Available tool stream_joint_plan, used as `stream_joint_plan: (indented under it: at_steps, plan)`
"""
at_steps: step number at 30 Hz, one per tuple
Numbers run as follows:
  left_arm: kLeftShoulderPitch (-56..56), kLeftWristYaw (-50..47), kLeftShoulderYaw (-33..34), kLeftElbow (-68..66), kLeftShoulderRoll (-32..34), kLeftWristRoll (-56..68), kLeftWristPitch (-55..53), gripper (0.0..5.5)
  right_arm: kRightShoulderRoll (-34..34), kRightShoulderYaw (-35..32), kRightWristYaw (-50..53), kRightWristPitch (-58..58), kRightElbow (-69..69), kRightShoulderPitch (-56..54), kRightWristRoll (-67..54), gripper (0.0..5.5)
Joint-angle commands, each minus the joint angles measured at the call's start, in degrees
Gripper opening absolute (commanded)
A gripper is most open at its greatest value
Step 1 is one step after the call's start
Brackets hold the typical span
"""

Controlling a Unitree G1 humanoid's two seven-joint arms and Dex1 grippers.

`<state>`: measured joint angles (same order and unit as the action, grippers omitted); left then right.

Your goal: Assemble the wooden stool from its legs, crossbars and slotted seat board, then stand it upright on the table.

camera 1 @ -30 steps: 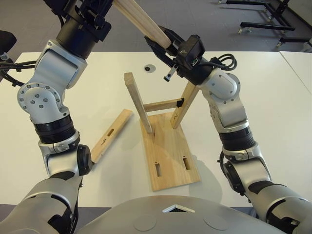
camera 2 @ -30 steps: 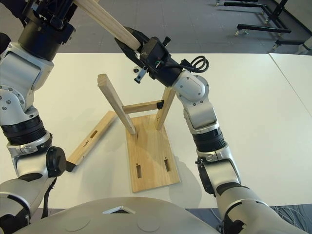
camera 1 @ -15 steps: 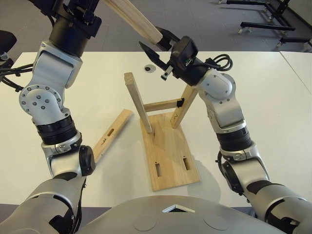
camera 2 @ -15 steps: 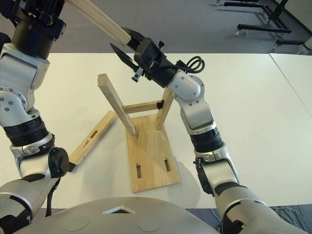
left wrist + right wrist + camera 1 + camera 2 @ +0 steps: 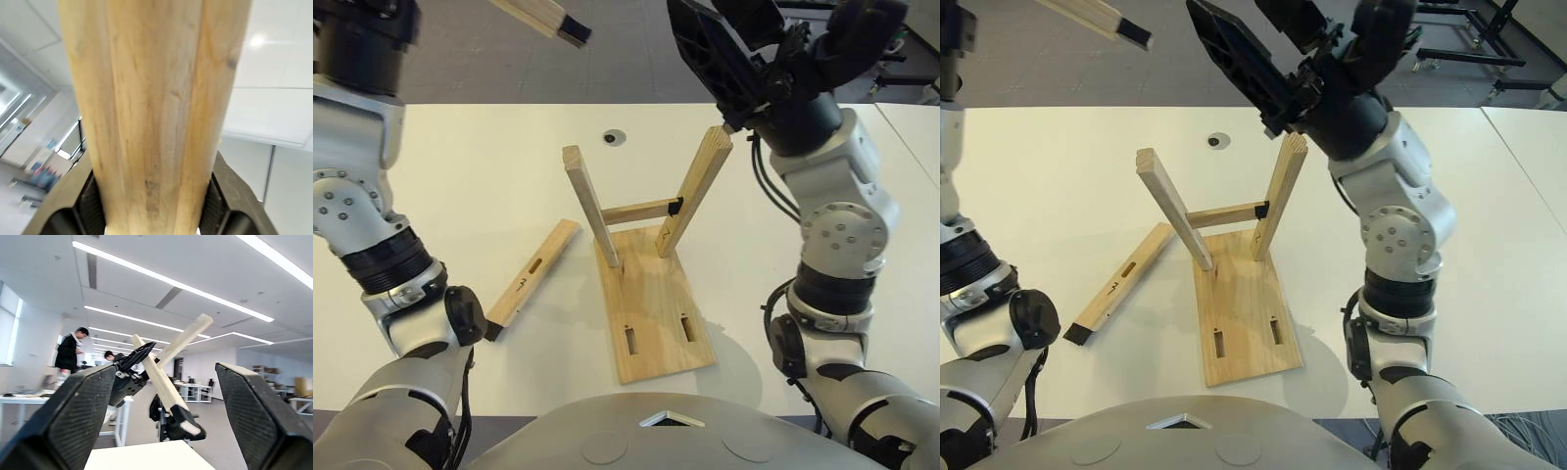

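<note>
Left end effector [image 5: 154, 215] is clamped on a wooden leg [image 5: 543, 15], held up in the air above the far left part of the bench [image 5: 460, 176]. The leg's dark-capped end points toward the bench middle, and the left wrist view shows both fingers [image 5: 93, 210] tight against its sides. Right end effector [image 5: 166, 377] is raised over the far edge, right of centre. Its fingers [image 5: 1234, 54] are spread wide with nothing in them, above and clear of the stool parts. Seat board [image 5: 656, 304] lies flat mid-bench, running toward the near edge at a slight angle. Two legs are plugged into its far end: the left upright leg [image 5: 590, 206] leans toward the left edge and the right upright leg [image 5: 695, 191] leans toward the right edge. A crossbar [image 5: 636, 211] bridges them partway up, with a dark fitting where it meets the right one. Two slots [image 5: 632, 340] at the board's near end are unfilled. A loose leg [image 5: 533, 271] lies flat on the bench just left of the board, not touching it, angled with its dark end toward the near-left corner. A small round port [image 5: 614, 138] sits in the bench surface near the far edge, behind the uprights.
</note>
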<state>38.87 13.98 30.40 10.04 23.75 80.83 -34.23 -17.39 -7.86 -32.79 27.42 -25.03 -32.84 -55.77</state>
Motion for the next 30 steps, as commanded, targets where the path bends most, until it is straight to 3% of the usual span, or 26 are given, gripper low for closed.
stream_joint_plan:
  at_steps: [1, 5, 11, 15, 18, 23, 30]
  plan:
    - [-5.16, 7.17, 0.83, 4.51, 4.33, 3.54, -3.84, 2.04, -3.79, -6.99, 1.41, 1.39, 1.43, -2.16, -5.73, 3.72]
    - [-14.01, 14.61, 0.93, 12.64, 7.48, 9.51, -8.41, 2.04, -7.53, -14.26, 4.39, 0.88, 5.72, -2.45, -7.65, 3.72]
    - [-25.51, 15.96, -1.03, 22.55, 8.11, 23.11, -9.89, 2.04, -12.92, -15.95, -0.02, 2.16, 9.51, 3.90, -4.84, 3.72]
    - [-27.72, 16.38, -4.06, 21.07, 8.93, 22.39, -10.29, 2.04, -12.59, -11.94, -3.15, 4.36, 6.59, 8.96, -5.46, 3.72]
    - [-28.51, 19.24, -8.76, 17.38, 8.58, 16.59, -11.19, 2.04, -16.03, -5.63, -14.00, 9.65, 2.20, 17.58, -7.13, 3.72]
    - [-29.85, 23.99, -13.32, 16.39, 8.62, 13.95, -12.88, 2.04, -20.58, -1.29, -26.12, 15.12, -1.30, 25.68, -9.71, 3.72]
    - [-34.68, 30.95, -15.46, 21.10, 11.64, 5.93, -13.60, 2.04, -22.04, 2.81, -28.53, 12.45, 0.02, 28.46, -0.62, 3.72]
